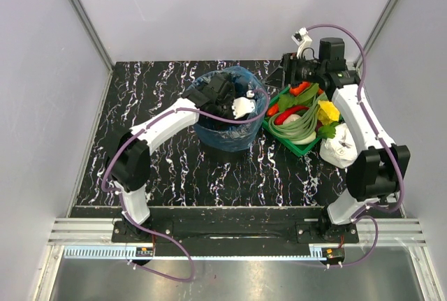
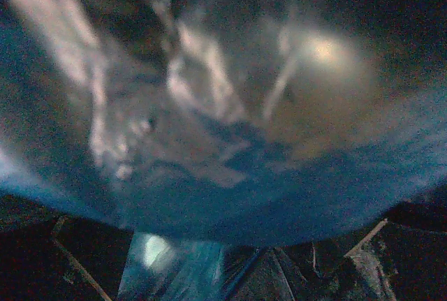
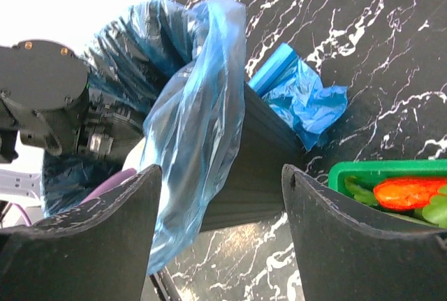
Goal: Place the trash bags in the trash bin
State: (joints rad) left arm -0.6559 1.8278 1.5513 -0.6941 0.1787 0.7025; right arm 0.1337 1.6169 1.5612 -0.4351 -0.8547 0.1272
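Note:
The black trash bin (image 1: 204, 132) stands mid-table, lined with a translucent blue trash bag (image 1: 246, 77) whose film folds over the rim. My left gripper (image 1: 222, 96) reaches down inside the bin. Its wrist view shows only blurred blue film (image 2: 209, 196) close up, its fingers unclear. My right gripper (image 3: 222, 175) is open beside the bin's black wall (image 3: 262, 161) with nothing between its fingers. A flap of the bag (image 3: 199, 119) hangs over the rim just beyond the left finger. A second crumpled blue trash bag (image 3: 307, 95) lies on the table behind the bin.
A green tray (image 1: 304, 151) of vegetables sits right of the bin, its corner also in the right wrist view as the tray (image 3: 349, 170). A white plastic lump (image 1: 339, 149) lies by the right arm. Cage walls close the table's back and sides.

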